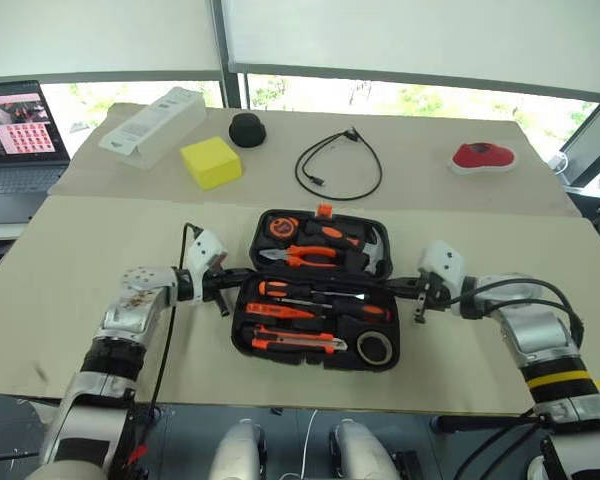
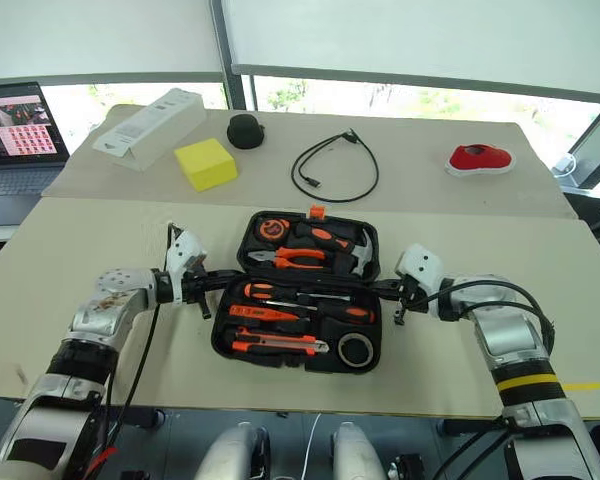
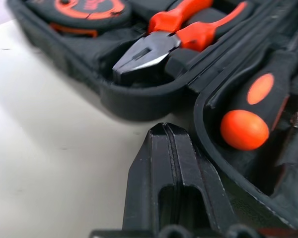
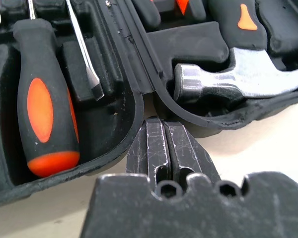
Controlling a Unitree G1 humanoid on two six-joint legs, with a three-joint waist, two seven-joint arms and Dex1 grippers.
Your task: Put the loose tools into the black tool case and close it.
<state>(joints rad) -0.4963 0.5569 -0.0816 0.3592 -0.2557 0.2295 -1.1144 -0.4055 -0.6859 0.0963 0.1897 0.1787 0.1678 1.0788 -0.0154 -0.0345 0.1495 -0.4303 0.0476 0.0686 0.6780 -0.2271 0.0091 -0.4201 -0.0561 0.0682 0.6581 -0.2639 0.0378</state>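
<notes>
The black tool case lies open and flat on the table in front of me. Its near half holds two orange-black screwdrivers, a utility knife and a dark tape roll in their recesses. The far half holds pliers and a hammer. My left gripper is shut with nothing in it, its tip at the left end of the hinge line. My right gripper is shut and empty too, pointing at the right end of the hinge. Whether either tip touches the case I cannot tell.
Behind the case lie a looped black cable, a yellow block, a black round cap and a white box. A red-and-white object sits at the far right and a laptop at the far left.
</notes>
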